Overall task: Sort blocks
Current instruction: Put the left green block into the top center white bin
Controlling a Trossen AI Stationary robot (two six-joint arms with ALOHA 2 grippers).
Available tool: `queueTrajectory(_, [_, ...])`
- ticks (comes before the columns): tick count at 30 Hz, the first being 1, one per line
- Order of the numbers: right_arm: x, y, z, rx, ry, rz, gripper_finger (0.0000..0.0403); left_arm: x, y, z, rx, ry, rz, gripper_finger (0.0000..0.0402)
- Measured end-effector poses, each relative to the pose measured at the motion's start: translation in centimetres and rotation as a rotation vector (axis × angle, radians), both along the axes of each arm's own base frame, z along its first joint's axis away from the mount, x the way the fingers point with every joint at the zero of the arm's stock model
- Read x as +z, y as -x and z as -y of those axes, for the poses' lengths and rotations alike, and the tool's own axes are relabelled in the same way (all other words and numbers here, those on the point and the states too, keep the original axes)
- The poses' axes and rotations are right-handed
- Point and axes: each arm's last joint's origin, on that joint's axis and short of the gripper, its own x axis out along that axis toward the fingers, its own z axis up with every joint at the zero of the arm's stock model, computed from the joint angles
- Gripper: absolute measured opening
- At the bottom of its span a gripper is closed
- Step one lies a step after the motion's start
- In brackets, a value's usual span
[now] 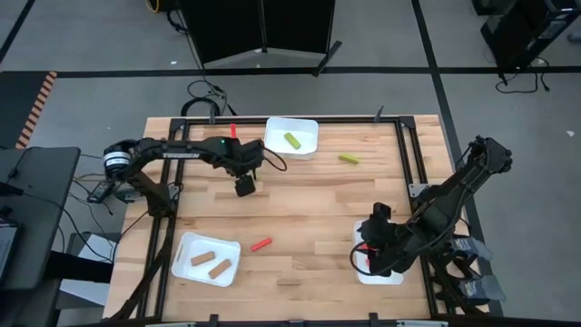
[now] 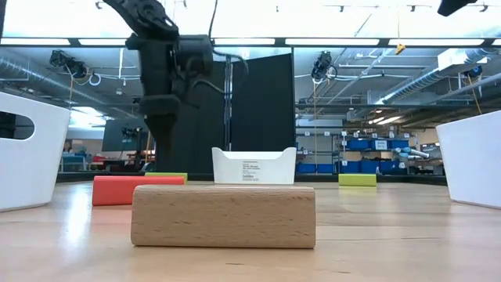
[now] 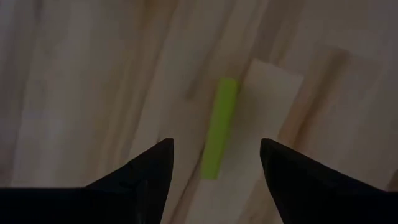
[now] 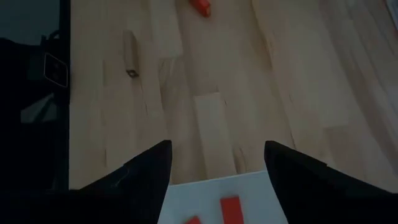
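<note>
Overhead view is reading evenly lit, soft shadows only. Low view: ceiling light strips (image 2: 250, 41) are blowing out from 10 to 2 o'clock, tan block (image 2: 223, 216) up front is looking slightly soft. Both wrist views are running dim and blurry.

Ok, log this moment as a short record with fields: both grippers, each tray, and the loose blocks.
left gripper: open, above a green block lying on the table
right gripper: open, over the right tray, which holds red blocks
far tray: one yellow-green block
left tray: two tan blocks
loose on table: red block, far red block, loose yellow-green block, tan block
</note>
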Motion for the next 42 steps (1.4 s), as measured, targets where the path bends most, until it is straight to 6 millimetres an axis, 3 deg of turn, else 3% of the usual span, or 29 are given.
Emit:
queueTrajectory(14, [0.1, -0.1, 0.0, 0.003, 0.04, 0.031, 0.0266, -5.1, -1.7, -1.1, -0.016, 0.034, -0.136, 0.0238])
queueTrajectory(18, [0.1, -0.1, 0.1, 0.0, 0.044, 0.035, 0.0265, -5.6, -1.9, -1.1, -0.039, 0.034, -0.153, 0.0186])
queueTrajectory(23, [0.1, -0.2, 0.1, -0.003, 0.047, 0.037, 0.0265, -5.5, -1.9, -1.1, -0.073, 0.041, -0.152, 0.0056])
queueTrajectory(25, [0.1, -0.2, 0.2, -0.006, 0.047, 0.037, 0.0263, -5.4, -1.9, -1.2, -0.067, 0.035, -0.15, 0.0063])
queueTrajectory(28, [0.1, -0.3, 0.2, -0.009, 0.048, 0.036, 0.0261, -4.4, -2.0, -1.4, -0.061, -0.001, -0.148, 0.0063])
queueTrajectory(35, [0.1, -0.6, 0.6, -0.008, 0.063, 0.035, 0.026, 2.1, -4.7, -1.3, -0.136, -0.091, 0.102, 0.0063])
queueTrajectory(38, [0.1, -0.8, 0.9, -0.017, 0.066, 0.036, 0.0259, 4.8, -6.3, -2.7, -0.128, -0.159, 0.254, 0.0063])
queueTrajectory(42, [0.2, -1.0, 0.9, -0.018, 0.06, 0.047, 0.0258, 5.8, -7.7, -5.4, -0.077, -0.186, 0.333, 0.0063])
